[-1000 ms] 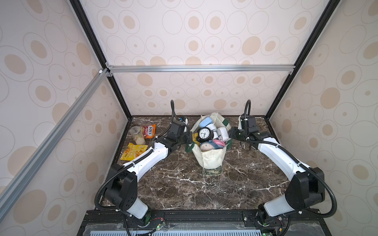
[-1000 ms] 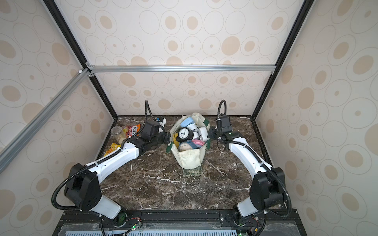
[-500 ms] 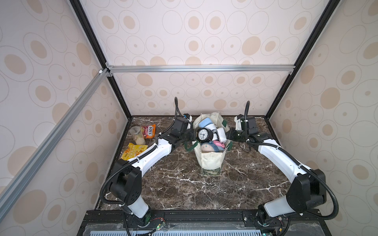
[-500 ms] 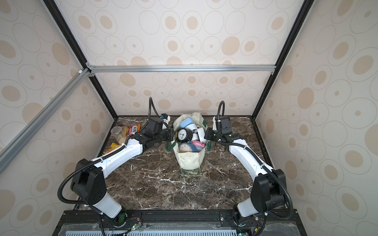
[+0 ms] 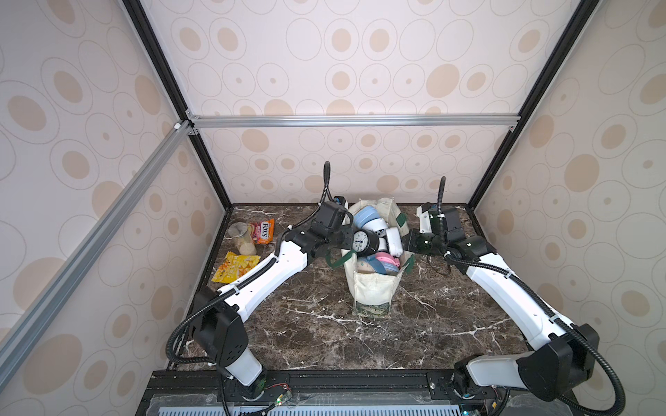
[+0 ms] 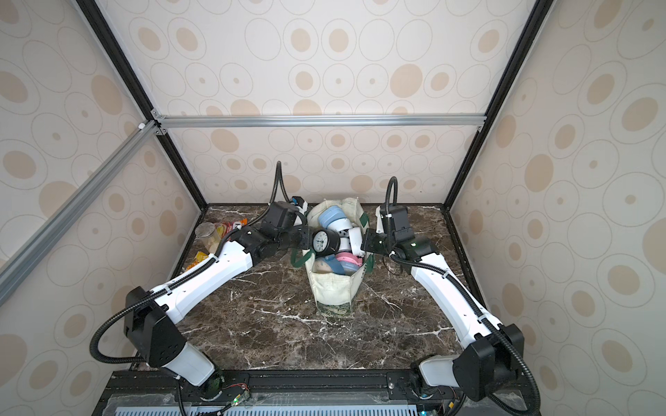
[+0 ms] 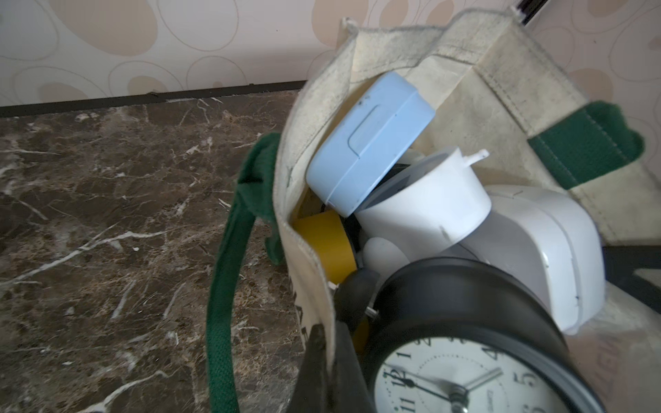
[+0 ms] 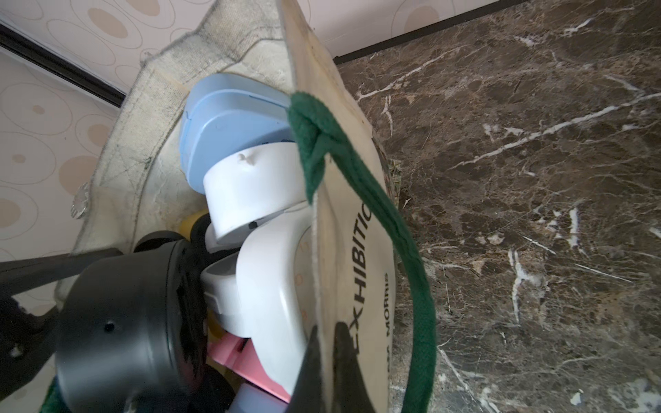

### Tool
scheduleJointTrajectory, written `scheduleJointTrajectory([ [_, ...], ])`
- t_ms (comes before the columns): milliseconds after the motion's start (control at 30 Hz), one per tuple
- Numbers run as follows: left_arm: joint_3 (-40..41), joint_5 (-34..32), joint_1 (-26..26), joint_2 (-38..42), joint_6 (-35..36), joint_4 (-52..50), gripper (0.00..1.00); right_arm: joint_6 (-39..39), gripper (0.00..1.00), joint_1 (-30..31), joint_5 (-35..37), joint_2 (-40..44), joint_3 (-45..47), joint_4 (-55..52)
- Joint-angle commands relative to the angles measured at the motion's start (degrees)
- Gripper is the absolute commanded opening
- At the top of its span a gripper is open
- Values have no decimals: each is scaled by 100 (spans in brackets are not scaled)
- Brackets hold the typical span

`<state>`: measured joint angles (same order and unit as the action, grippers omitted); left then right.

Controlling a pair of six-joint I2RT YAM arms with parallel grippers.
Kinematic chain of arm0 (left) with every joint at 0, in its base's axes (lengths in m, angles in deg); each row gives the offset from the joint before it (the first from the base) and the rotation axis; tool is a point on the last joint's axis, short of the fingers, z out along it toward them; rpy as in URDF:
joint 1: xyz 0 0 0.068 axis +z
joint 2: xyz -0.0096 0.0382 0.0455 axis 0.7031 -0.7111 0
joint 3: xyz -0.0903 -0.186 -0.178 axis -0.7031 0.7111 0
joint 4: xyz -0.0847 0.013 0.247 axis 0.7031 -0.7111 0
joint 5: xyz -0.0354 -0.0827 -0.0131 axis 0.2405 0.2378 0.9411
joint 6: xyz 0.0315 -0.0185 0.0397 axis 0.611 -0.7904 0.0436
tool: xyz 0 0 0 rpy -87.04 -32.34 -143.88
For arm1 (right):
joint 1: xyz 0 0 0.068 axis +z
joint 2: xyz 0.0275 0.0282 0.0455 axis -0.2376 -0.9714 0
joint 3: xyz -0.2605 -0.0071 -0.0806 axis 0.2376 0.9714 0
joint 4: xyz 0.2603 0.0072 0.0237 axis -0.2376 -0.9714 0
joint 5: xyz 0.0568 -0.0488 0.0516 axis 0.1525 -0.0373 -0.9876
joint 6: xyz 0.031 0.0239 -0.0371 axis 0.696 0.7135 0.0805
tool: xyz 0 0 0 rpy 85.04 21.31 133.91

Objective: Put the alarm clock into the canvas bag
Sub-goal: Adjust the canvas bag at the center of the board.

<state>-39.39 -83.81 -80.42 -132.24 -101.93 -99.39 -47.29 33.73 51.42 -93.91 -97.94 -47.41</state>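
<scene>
Left wrist: L tool (image 7: 327, 345) pinches bag (image 7: 465, 53) rim; R tool (image 8: 325, 343) pinches opp. rim; clock (image 7: 465, 314) sits between, nearer L tool.

To my left a clear jar (image 5: 245, 241) stood beside a red candy bag (image 5: 263, 232) — a yellow snack packet (image 5: 236, 266) lay nearby on the marble tabletop (image 5: 432, 317).
</scene>
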Motion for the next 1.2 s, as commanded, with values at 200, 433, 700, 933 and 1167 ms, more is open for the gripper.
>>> scheduleJointTrajectory([
  [200, 319, 685, 472, 969, -216, 1295, 0, 243, 0, 182, -388, 222, -156, 1361],
  [433, 1633, 1173, 454, 1092, -647, 2250, 0, 579, 0, 268, -423, 58, 544, 2062],
  [700, 2107, 1018, 419, 1243, -766, 2509, 0, 679, 0, 294, -376, -40, 936, 2327],
  [933, 2068, 1061, 419, 1220, -731, 2561, 0, 686, 0, 327, -407, 78, 974, 2294],
  [1167, 2088, 1218, 419, 1216, -748, 2668, 0, 550, 2, 348, -318, 123, 912, 2175],
])
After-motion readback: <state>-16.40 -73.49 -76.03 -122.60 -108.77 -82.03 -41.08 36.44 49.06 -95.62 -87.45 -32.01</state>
